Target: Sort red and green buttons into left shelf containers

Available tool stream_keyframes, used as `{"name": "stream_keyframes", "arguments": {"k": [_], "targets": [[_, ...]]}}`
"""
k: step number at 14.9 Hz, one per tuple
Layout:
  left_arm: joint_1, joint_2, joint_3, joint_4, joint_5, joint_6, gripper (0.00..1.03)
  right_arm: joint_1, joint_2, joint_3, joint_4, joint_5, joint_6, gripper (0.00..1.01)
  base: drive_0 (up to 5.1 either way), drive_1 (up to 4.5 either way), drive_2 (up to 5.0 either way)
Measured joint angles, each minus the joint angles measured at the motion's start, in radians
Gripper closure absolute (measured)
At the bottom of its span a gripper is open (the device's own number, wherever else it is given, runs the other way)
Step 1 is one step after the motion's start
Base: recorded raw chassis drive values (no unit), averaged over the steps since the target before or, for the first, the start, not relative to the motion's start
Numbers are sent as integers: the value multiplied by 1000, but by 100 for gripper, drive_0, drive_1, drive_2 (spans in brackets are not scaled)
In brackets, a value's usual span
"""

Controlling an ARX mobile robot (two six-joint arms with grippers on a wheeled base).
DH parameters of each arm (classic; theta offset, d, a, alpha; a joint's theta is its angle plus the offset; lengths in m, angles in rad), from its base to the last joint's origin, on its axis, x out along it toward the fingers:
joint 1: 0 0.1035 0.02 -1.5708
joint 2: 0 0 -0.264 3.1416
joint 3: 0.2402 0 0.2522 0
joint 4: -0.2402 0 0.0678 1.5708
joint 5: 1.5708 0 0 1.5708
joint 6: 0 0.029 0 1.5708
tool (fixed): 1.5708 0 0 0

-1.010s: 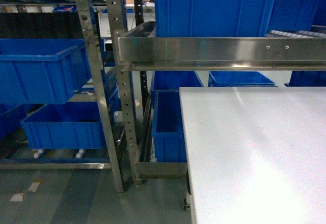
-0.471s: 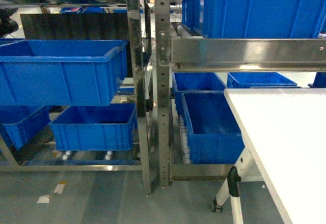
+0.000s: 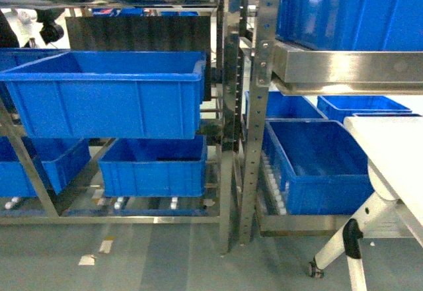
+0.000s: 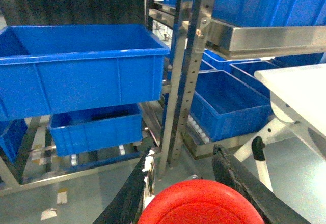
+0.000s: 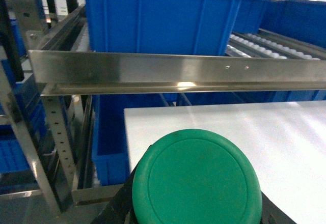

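Down at the bottom of the left wrist view, the left gripper (image 4: 196, 183) has its two black fingers (image 4: 133, 193) clamped on the narrower body behind the wide red mushroom cap of a push-button switch (image 4: 201, 203), one finger at each side of the body. Above it, at the upper left of that frame, a large bright blue plastic bin (image 4: 81, 66) with a thick rolled rim sits on the steel rack, and a second blue bin (image 4: 97, 130) rests lower down. At the bottom centre of the right wrist view, a round green-headed button (image 5: 196, 180) can be seen; the right gripper (image 5: 196, 203) is pressed against it from both sides. Behind it lies a white tabletop (image 5: 244, 132) beneath a steel shelf rail (image 5: 178, 71). Neither gripper appears in the head view.
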Motion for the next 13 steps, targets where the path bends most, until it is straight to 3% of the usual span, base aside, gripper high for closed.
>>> {"name": "stream_keyframes", "arguments": {"k": [8,11,13], "targets": [[1,-1,0,1,0,0,74,0,0,0,0,0,0,76,-501,244,244],[4,1,0,-1,-7,0,74,8,-1,0,5,-3,0,76,0,0,0],[4,-2,0,1,-3,0,74,5,0,-2,-2,-2,0,76,-19,371,-408]]}}
